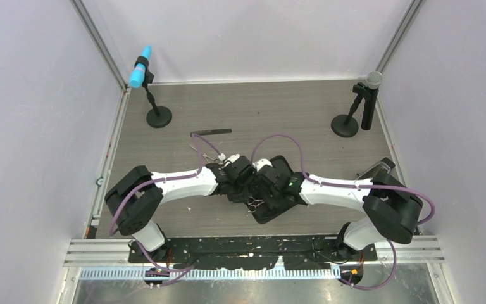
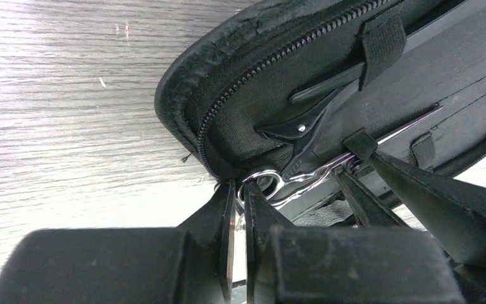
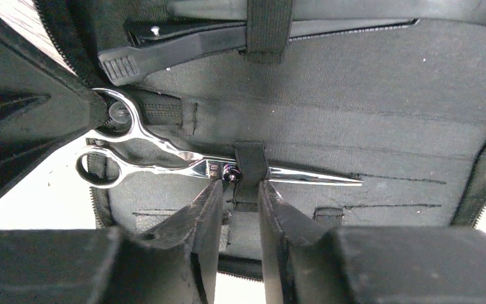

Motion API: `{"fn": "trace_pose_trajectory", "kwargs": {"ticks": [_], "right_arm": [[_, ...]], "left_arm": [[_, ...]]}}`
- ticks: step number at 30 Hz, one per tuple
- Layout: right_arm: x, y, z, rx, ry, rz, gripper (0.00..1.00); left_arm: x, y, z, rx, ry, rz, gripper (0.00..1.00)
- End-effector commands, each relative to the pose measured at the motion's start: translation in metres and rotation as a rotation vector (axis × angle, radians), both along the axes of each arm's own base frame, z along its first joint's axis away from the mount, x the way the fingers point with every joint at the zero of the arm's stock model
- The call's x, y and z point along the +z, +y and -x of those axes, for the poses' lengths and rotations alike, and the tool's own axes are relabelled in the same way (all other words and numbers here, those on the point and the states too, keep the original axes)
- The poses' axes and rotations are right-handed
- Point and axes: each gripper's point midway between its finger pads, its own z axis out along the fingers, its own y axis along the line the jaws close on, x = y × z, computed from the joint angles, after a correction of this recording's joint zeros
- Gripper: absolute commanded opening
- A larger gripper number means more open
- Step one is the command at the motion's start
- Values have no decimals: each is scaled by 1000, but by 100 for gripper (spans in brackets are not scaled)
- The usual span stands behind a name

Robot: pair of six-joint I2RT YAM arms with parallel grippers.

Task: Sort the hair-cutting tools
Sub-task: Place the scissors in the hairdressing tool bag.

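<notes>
Slim steel scissors point(image 3: 190, 166) lie in open black fabric zip case point(image 3: 354, 95), blades tucked under elastic strap point(image 3: 251, 158). Ring handle pinched by left end effector point(image 2: 239, 190); right end effector point(image 3: 240, 190) slightly spread, astride strap. Grey wood-grain worktop point(image 2: 69, 95) beneath.

No text, label, brand, number or sign can be read in any view. The nearest thing to one is a small dark marking on the silver scissors point(image 3: 183, 159), on the shank right beside the pivot and just above the fingertips of the right gripper point(image 3: 239, 190). It is too small and blurred to tell whether it is lettering.
</notes>
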Motion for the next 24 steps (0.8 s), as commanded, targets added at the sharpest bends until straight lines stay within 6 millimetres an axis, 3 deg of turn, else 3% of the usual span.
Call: {"fn": "trace_pose_trajectory", "kwargs": {"ticks": [1, 6, 14, 18, 24], "right_arm": [[-7, 20, -7, 41, -10, -33, 27], [5, 21, -8, 34, -34, -69, 6], [67, 40, -12, 48, -176, -353, 5], [80, 42, -12, 55, -220, -443, 5], [80, 51, -10, 74, -219, -518, 5]], "left_arm": [[10, -9, -11, 4, -37, 27, 0], [13, -9, -12, 4, -49, 27, 0], [19, -9, -9, -46, -65, -63, 0], [21, -13, -8, -69, -65, -81, 0], [30, -23, -7, -110, -86, -86, 0]]}}
